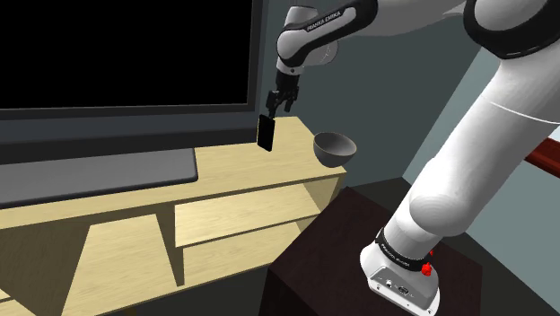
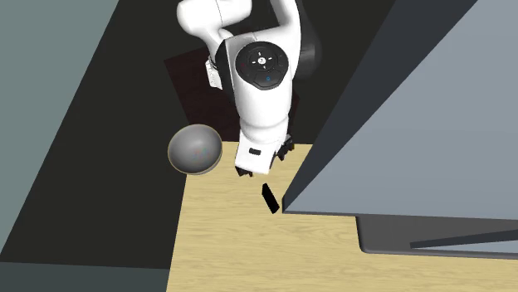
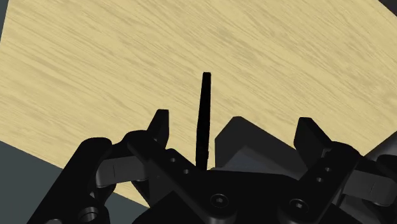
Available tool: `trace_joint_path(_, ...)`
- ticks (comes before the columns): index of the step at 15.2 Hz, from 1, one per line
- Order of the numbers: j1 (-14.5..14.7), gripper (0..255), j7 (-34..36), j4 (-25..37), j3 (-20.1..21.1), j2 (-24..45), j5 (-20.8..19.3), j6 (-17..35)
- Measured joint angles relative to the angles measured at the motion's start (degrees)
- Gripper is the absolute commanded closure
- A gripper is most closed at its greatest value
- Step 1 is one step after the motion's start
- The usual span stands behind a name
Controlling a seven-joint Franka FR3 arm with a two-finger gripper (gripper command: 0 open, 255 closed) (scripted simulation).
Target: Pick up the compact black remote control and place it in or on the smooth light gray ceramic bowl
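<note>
So the end effector (image 3: 233,124) is wide open right now, with the remote (image 3: 205,114) standing on end between the fingers and neither one touching it, so nothing's actually gripped yet. It's near the corner of the TV (image 1: 117,54), towards the bowl's end of the table (image 1: 233,166). I can't tell if its lower end sits on the wood or not.

My take on doing the grab well:
- It's edge-on to the fingers, so closing should land on its flat faces, which is good.
- It's nearer one finger than the other. I'd centre first, or that finger could knock it over.
- Close gently and go straight up, keeping off the TV.

The bowl (image 1: 333,148) is on the table's end corner, nearest the robot.
</note>
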State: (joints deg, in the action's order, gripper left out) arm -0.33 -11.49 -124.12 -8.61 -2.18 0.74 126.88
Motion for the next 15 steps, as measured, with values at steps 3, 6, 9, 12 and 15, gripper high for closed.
trace_joint_path(3, -0.29, 0, -1.18, 4.99, -0.27, 7.25, 0.68, 2.23)
trace_joint_path(6, -0.61, 0, -1.92, 5.69, -0.44, 9.62, 0.99, 3.86)
trace_joint_path(9, -0.70, 0, -2.20, 5.32, -0.42, 11.03, 1.29, 5.63)
trace_joint_path(12, -0.72, 0, -2.34, 4.61, -0.32, 12.33, 1.60, 7.61)
trace_joint_path(15, -0.78, 0, -2.48, 4.55, -0.32, 12.69, 1.70, 8.04)
